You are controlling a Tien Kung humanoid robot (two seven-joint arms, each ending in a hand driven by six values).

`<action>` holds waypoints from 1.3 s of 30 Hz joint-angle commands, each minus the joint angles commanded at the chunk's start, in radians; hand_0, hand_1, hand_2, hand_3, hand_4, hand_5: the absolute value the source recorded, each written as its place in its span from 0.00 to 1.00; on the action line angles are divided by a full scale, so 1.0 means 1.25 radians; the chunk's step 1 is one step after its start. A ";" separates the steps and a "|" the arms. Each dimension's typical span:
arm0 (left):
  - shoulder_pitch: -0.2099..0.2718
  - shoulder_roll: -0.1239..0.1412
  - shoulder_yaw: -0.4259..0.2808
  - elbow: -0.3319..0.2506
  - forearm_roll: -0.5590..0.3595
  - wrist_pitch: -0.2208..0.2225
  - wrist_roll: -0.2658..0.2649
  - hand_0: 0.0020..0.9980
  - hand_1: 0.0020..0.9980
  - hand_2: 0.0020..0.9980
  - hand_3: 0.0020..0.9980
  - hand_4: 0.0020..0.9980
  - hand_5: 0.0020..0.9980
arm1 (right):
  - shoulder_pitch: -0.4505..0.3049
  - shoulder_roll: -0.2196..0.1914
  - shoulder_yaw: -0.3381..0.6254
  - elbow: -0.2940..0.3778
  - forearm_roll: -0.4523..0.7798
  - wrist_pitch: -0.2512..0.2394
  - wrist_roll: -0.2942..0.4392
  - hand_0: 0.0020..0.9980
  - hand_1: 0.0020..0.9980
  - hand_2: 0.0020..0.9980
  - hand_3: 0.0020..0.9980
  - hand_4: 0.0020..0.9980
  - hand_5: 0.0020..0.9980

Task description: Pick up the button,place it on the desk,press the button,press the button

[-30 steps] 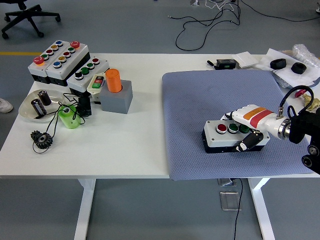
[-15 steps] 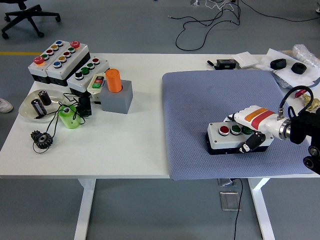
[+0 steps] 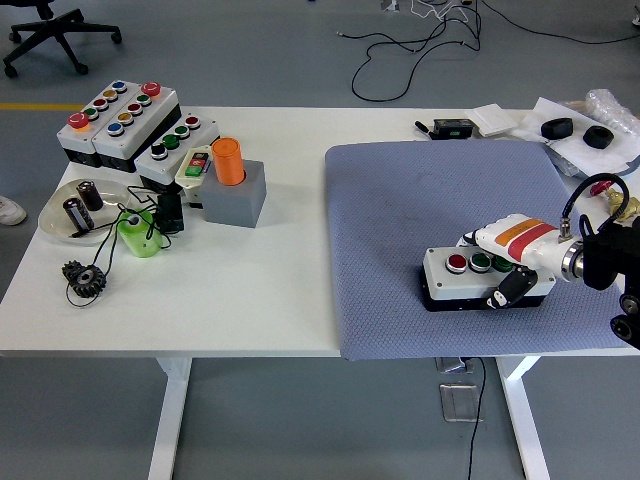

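the right hand [image 3: 508, 262] grips the button box [image 3: 472, 277] from its right end, fingers over the top and thumb at the front. since the earlier frames the box and hand moved right and nearer, on the grey mat [image 3: 400, 200]. the left hand is out of view.

Viewpoint: one head camera, high on the robot's side
Facing: forward and down over the counter [image 3: 260, 290]
Range: whole counter visible, floor beyond
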 joint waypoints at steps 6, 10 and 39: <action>0.000 0.000 0.001 0.000 0.001 -0.001 0.000 0.61 0.53 0.51 0.48 0.28 1.00 | -0.001 -0.001 0.008 0.003 -0.012 0.015 0.000 0.39 0.25 0.37 0.67 0.77 0.22; 0.000 0.001 -0.001 0.000 0.003 0.000 0.000 0.61 0.53 0.51 0.48 0.28 1.00 | -0.002 -0.003 0.008 0.002 -0.019 0.025 0.002 0.39 0.25 0.37 0.67 0.77 0.22; -0.005 0.004 -0.006 0.001 0.008 -0.002 0.002 0.61 0.53 0.51 0.48 0.28 1.00 | -0.016 -0.018 0.046 0.023 0.060 0.063 0.007 0.91 0.88 0.94 0.95 0.85 0.30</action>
